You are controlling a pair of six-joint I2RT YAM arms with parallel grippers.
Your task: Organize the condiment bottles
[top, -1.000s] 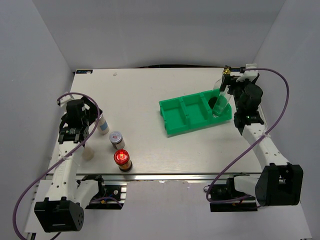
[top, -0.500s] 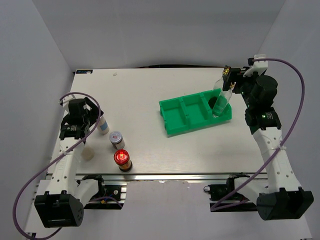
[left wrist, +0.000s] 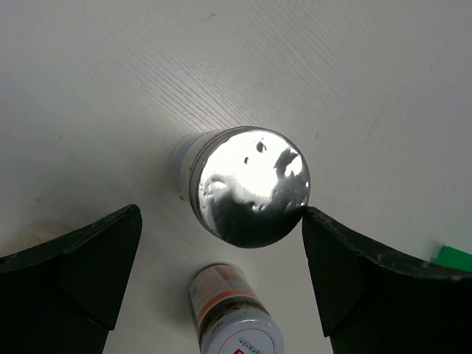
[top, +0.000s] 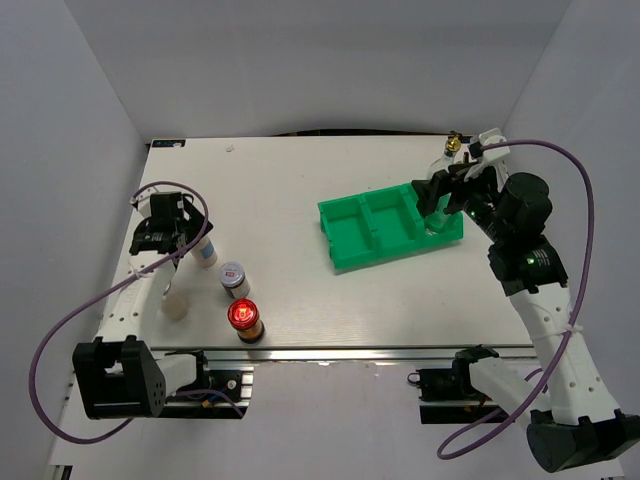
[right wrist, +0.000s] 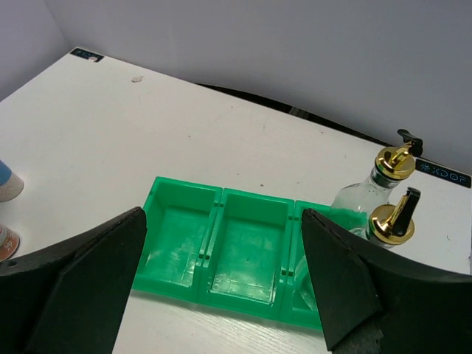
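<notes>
Since the left fingers (left wrist: 74, 273) stand wide either side of the silver-lidded shaker (left wrist: 251, 188), centre it, then close gently below its lid; the right fingers (right wrist: 81, 273) hang wide, empty.

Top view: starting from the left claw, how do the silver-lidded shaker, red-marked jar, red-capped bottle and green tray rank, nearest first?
1. Silver-lidded shaker, between the left gripper's fingers.
2. Red-marked jar, just right.
3. Red-capped bottle, toward front edge.
4. Green tray, far right.
</notes>
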